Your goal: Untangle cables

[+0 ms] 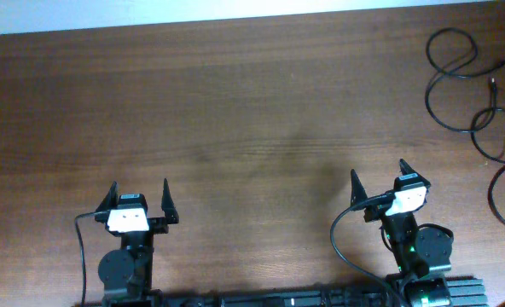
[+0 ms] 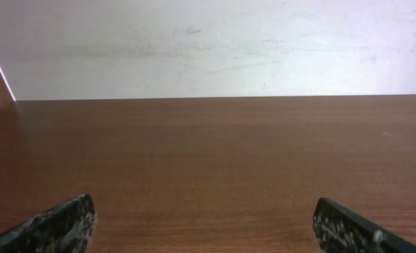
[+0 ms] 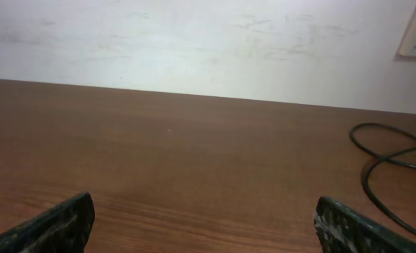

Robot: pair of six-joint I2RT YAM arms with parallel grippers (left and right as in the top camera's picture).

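A wooden bench (image 1: pixel 235 102) is seen from overhead, with both arms parked at its near edge. The black cables (image 1: pixel 483 111) are gathered at the far right corner of the bench, where several thin loops are laid across one another and partly cut off by the right edge of the view. How many separate cables are involved cannot be told. They are well apart from both arms.

The left gripper (image 1: pixel 139 189) is held wide open, with its two fingers spread and nothing between them. In the left wrist view only bare wood is seen between the fingers (image 2: pixel 57 225), with a white wall (image 2: pixel 208 42) beyond the far edge of the bench.

The right gripper (image 1: pixel 379 173) is likewise spread wide and nothing is held in it. In the right wrist view its fingers (image 3: pixel 60 223) are seen at the lower corners, and part of a cable (image 3: pixel 366 176) is seen lying on the wood ahead and to the right, curving in a loop and running out of frame. No cable is touched by either gripper.
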